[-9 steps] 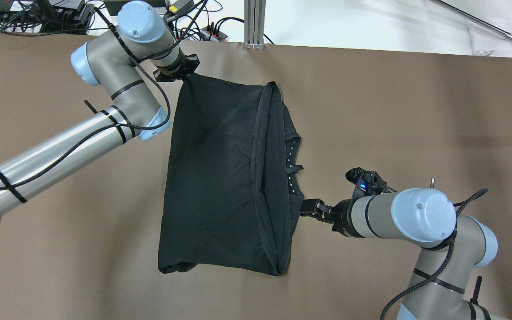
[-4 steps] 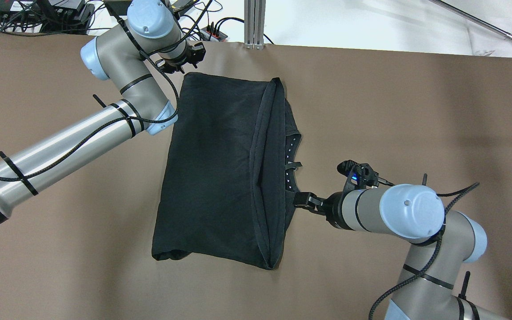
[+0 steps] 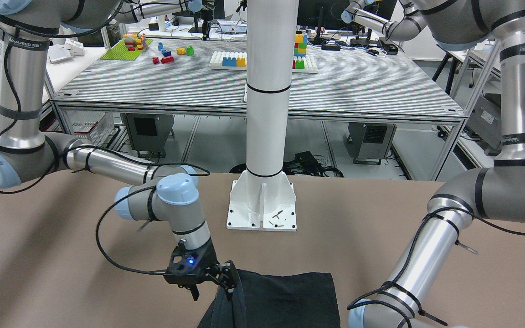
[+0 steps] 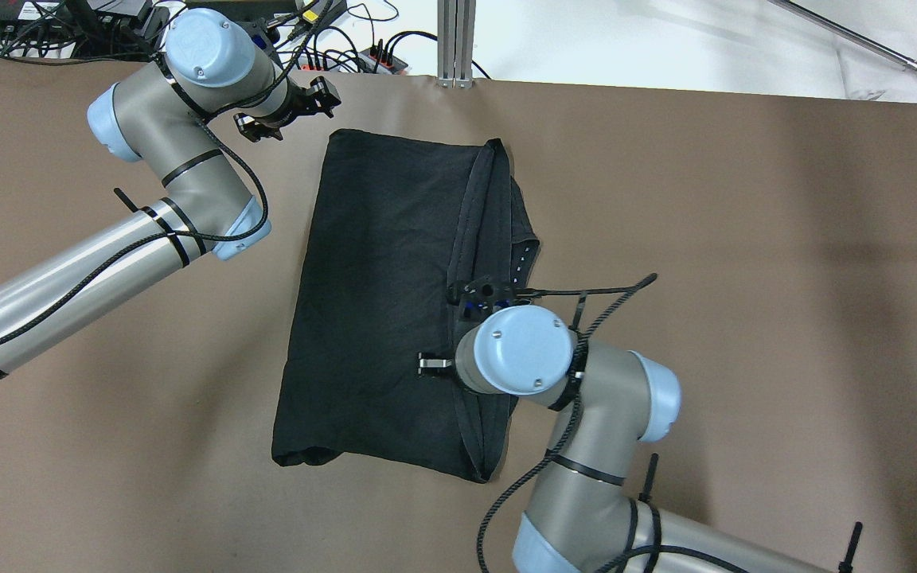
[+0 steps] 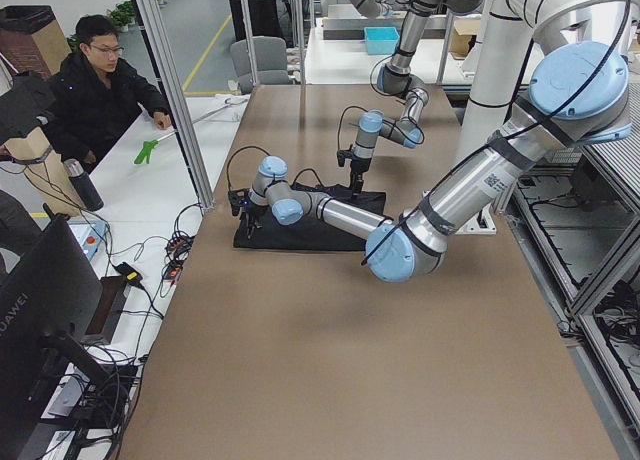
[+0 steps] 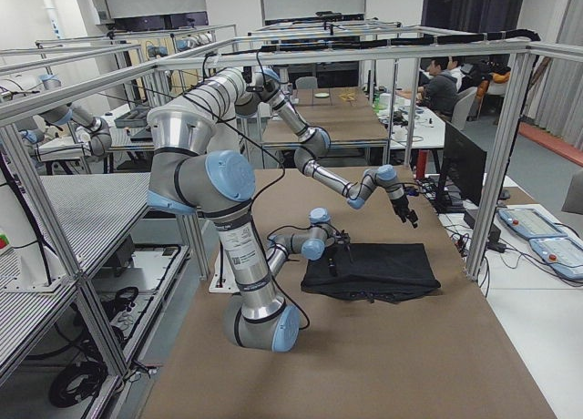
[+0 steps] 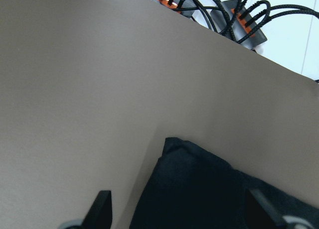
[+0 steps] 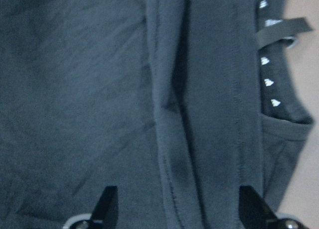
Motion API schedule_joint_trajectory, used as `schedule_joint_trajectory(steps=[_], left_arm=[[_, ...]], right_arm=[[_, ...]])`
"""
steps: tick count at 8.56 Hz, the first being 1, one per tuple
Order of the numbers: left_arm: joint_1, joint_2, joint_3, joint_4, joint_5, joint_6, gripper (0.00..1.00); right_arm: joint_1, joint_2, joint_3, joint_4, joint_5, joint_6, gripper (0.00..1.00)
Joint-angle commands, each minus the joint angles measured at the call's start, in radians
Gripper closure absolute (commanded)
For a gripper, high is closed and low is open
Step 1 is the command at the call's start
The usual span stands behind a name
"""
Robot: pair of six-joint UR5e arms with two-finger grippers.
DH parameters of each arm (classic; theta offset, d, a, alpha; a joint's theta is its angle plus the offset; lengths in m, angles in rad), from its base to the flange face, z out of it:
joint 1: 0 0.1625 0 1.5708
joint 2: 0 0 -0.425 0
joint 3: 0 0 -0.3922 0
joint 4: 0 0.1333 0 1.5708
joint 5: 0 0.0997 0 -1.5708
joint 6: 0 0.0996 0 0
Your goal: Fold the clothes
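Since the earlier overhead frames the right arm has swung in from the garment's (image 4: 379, 302) right edge and now hangs over the cloth itself. The left arm has drawn farther off toward the far left corner of the surface (image 4: 745, 239).

The black garment lies flat near the middle of the brown surface, folded into a rough rectangle whose long side runs away from the robot. A doubled hem band (image 4: 470, 231) runs its length on the right-hand part. A row of small white dots (image 4: 518, 267) sits along the right edge, partly hidden by the right wrist in the overhead view.

The right gripper (image 8: 178, 209) points down over the hem band. Its jaws are spread wide and hold nothing, one tip over the plain cloth and the other over the cloth near the dotted edge. The tips do not touch the fabric.

The left gripper (image 4: 291, 110) hovers just beyond the garment's far left corner, clear of the cloth. Its jaws are likewise spread and empty, and the wrist camera shows that corner lying between the two tips. Beyond the surface's far edge lie cables (image 7: 234, 20).
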Motion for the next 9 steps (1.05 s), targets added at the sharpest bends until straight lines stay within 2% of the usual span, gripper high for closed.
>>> schedule_joint_trajectory(steps=[1, 3, 4, 9], left_arm=[[-0.001, 0.003, -0.01, 0.002, 0.03, -0.002, 0.06], [-0.001, 0.003, -0.01, 0.004, 0.043, -0.002, 0.06], [0.0, 0.003, -0.01, 0.004, 0.044, -0.002, 0.06], [0.0, 0.006, -0.011, 0.004, 0.044, -0.003, 0.06]], right_arm=[[-0.016, 0.022, 0.028, -0.179, 0.03, -0.221, 0.61], [-0.032, -0.053, 0.139, -0.23, 0.035, -0.253, 0.61], [-0.053, -0.082, 0.158, -0.23, 0.033, -0.251, 0.61], [-0.09, -0.051, 0.132, -0.224, 0.021, -0.23, 0.61]])
